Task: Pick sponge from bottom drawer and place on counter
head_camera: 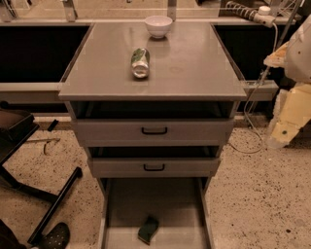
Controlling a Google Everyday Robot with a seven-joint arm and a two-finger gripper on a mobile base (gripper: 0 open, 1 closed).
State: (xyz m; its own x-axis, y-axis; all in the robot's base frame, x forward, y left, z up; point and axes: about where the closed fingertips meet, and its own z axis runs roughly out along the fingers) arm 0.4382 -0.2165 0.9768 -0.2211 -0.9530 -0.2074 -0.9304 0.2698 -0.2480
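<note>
The floor (252,194) is pale speckled stone, beige with dark flecks, under warm, rather dim light. A grey metal drawer cabinet (116,131) stands in the middle of it. Behind the cabinet a long grey shelf (29,87) runs across, with black recesses (39,53) on either side. A white power strip (243,10) lies on the top ledge at the right, and a thin white cable (250,109) drops from there to the floor. At the left stands a piece of black tubular-legged furniture (53,204), perhaps a chair base. The pale yellowish gripper (282,132) hangs at the right edge, above the floor.
</note>
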